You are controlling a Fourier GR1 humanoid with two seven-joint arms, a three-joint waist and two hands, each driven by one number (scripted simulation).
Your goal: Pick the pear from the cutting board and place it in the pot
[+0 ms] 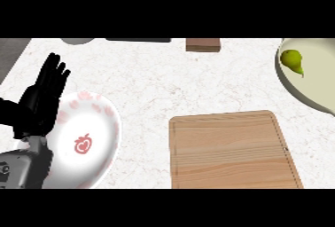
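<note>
One pear (pixel 292 60) was all the task concerned, and it lay inside the pot (pixel 318 77) at the upper right of the frame, resting on the pale inner floor near the pot's left wall, stem end pointing down and to the right. Only part of the pot showed, the rest being cut off by the right edge. The cutting board (pixel 232 150), at the lower centre-right, carried nothing on its wooden face. No hand touched the fruit.

The left hand (pixel 42 95) stood at the left side of the frame, fingers straight and pointing up, holding nothing; it overlapped the left rim of a white plate (pixel 98 119) with a red fruit motif, at the lower left. The right hand showed nowhere in the frame, so nothing could be said of its fingers.

Judged from how things lay, the pick and the placing looked complete: pear off the board, pear in the pot, released. Nothing of the task appeared left to do. A brown block (pixel 203 44) sat at the top edge of the counter (pixel 163 80), well apart from the pot.
</note>
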